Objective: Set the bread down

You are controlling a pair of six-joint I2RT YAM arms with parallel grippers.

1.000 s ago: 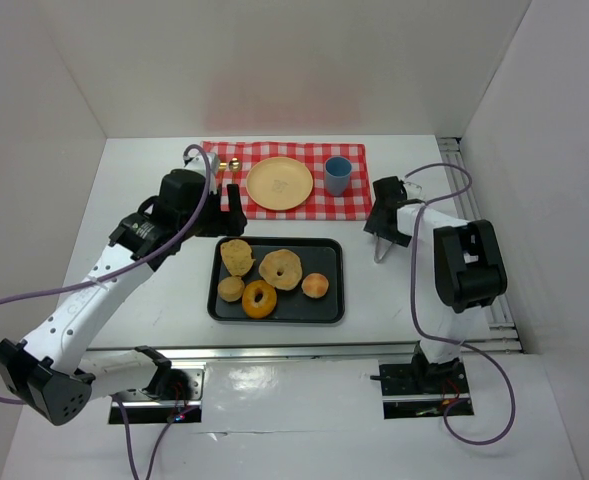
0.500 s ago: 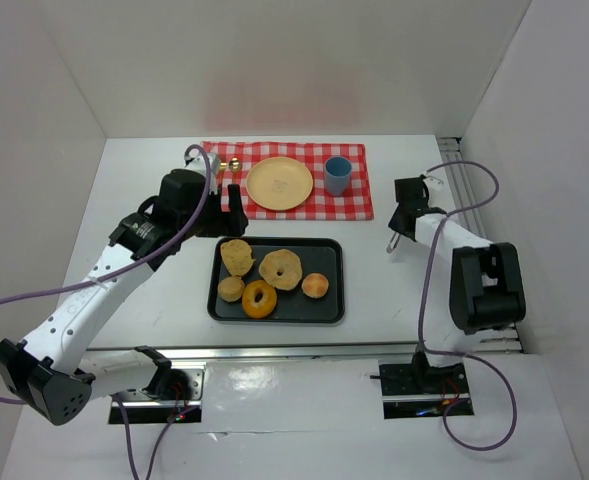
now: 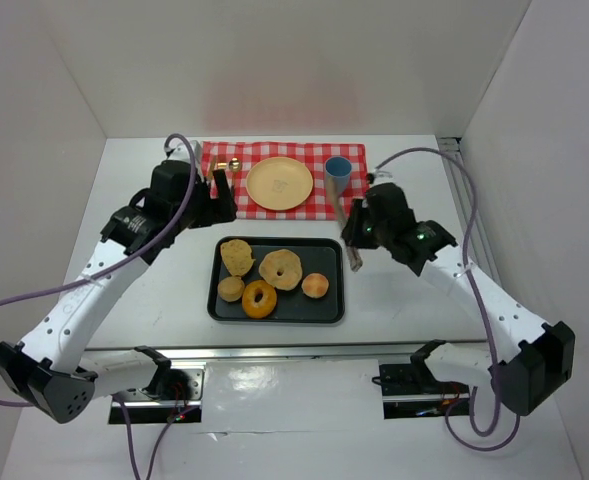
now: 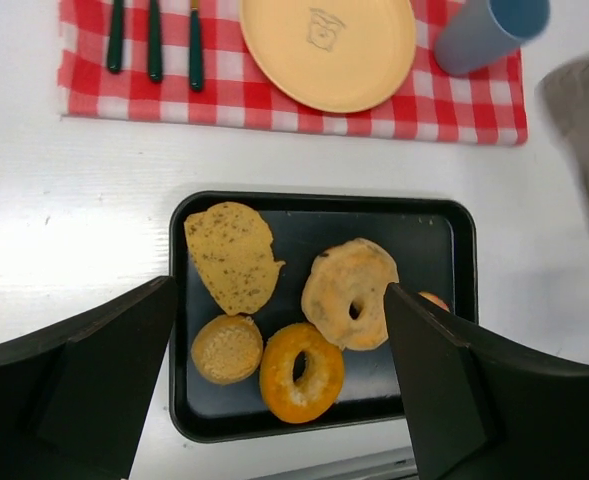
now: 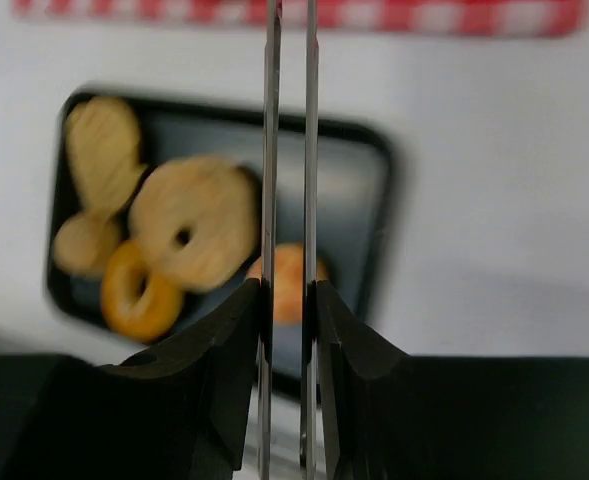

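Note:
Several breads lie on the black tray [image 3: 214, 290]: a flat slice [image 3: 237, 256], a bagel [image 3: 280, 268], an orange ring [image 3: 259, 298], a small round bun [image 3: 231, 289] and an orange roll [image 3: 315, 285]. My left gripper [image 3: 222, 195] hovers open above the tray's far left corner; in its wrist view the left gripper [image 4: 279, 290] holds nothing. My right gripper [image 3: 359, 228] is shut on metal tongs [image 3: 353, 250], which point toward the blue cup, just past the tray's right far corner. In the right wrist view the tongs [image 5: 271, 150] run as two thin blades between the right gripper [image 5: 290, 290] fingers.
A red checked cloth [image 3: 352, 205] lies behind the tray with a yellow plate [image 3: 279, 183], a blue cup [image 3: 337, 175] and cutlery [image 3: 232, 165] on it. White walls stand at the left, back and right.
My right arm has stretched out and swung left with the tongs, from the table's right side to the tray's right far corner. My left gripper has drawn back slightly toward the cloth.

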